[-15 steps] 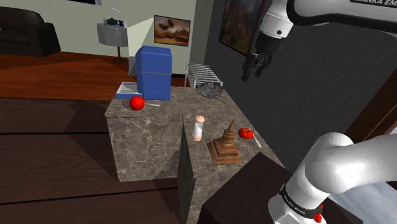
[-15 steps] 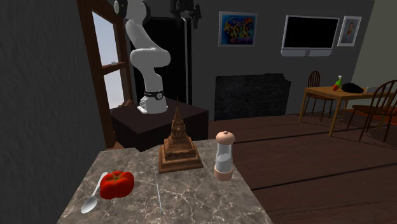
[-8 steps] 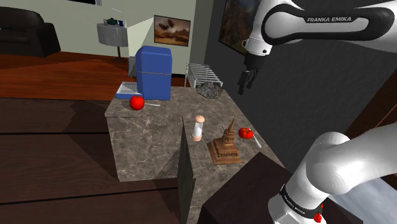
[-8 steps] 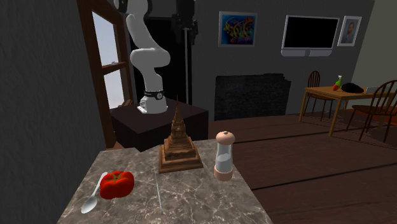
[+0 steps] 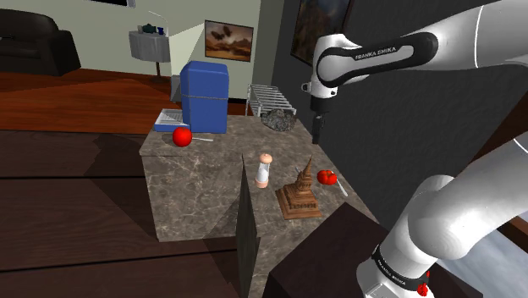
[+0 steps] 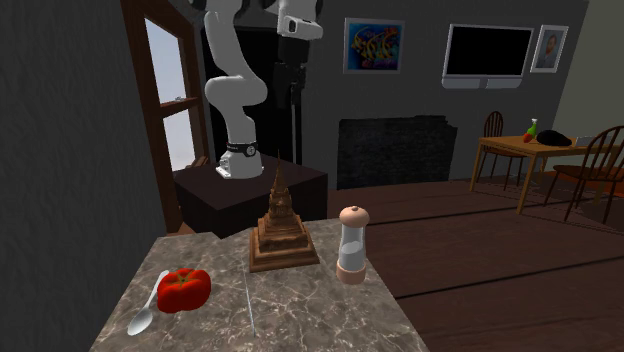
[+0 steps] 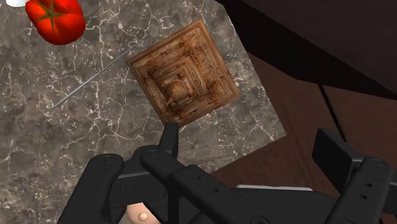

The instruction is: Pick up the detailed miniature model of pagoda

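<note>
**Jaws Apart Over a Pagoda**

Across the shoulder view on the marble table (image 5: 190, 190): a grinder (image 5: 265, 169), then the brown pagoda (image 5: 299, 195) near the edge by my stand, then a tomato (image 5: 326, 177). The pagoda stands upright, spire up, its long axis vertical. My gripper (image 5: 317, 129) hangs high above, jaws spread. It looks rigid and light, the spire fragile, so I'd clasp the stepped tiers.

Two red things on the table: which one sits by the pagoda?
The tomato with the green stalk, right beside the pagoda. The other red one lies far off, by the blue box.
</note>
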